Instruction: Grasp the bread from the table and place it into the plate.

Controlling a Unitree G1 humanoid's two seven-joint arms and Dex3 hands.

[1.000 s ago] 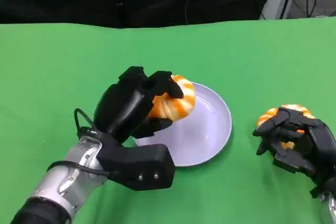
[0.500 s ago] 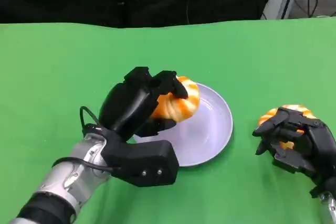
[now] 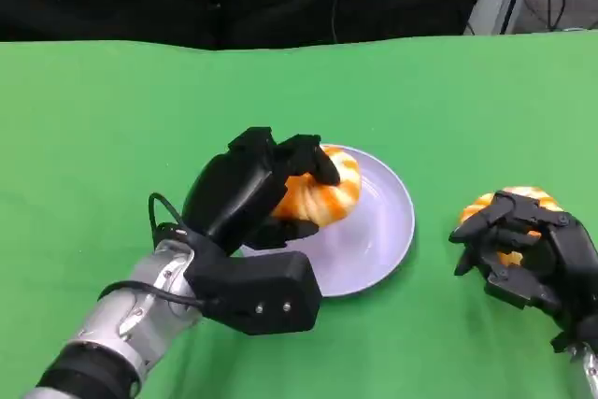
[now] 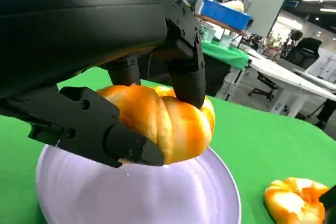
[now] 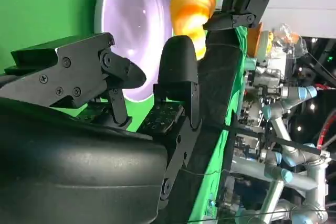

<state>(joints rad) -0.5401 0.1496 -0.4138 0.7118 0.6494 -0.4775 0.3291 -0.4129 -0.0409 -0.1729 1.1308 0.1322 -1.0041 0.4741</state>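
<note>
The left hand point(image 3: 250, 195) grasps one bread point(image 3: 322, 189), its fingers point(image 4: 184, 59) closed over the top and a lower part clamped under the near side; the left wrist view shows the piece held just above the pale lilac plate point(image 3: 378, 231), over the plate's far portion and not yet resting on it. A second bread point(image 3: 509, 207) lies on the green surface point(image 3: 112, 119) to the right of the plate, well apart from it, with the right hand point(image 3: 528, 248) curled over it; whether those fingers actually clamp it or merely cage it cannot be told, since the head view hides the contact and the right wrist view does not look at that piece. Assessment of the step in hand: the carried piece should be lowered until its underside meets the plate floor, and brought slightly further toward the centre, before the fingers are spread. The bread looks soft and lobed, so releasing from height risks a roll toward the rim. The fingers should open upward and outward, clear of the plate's raised edge, so the plate is not dragged. Markings: no brand, label or legible writing is found on the bread, plate, surface or hands.
</note>
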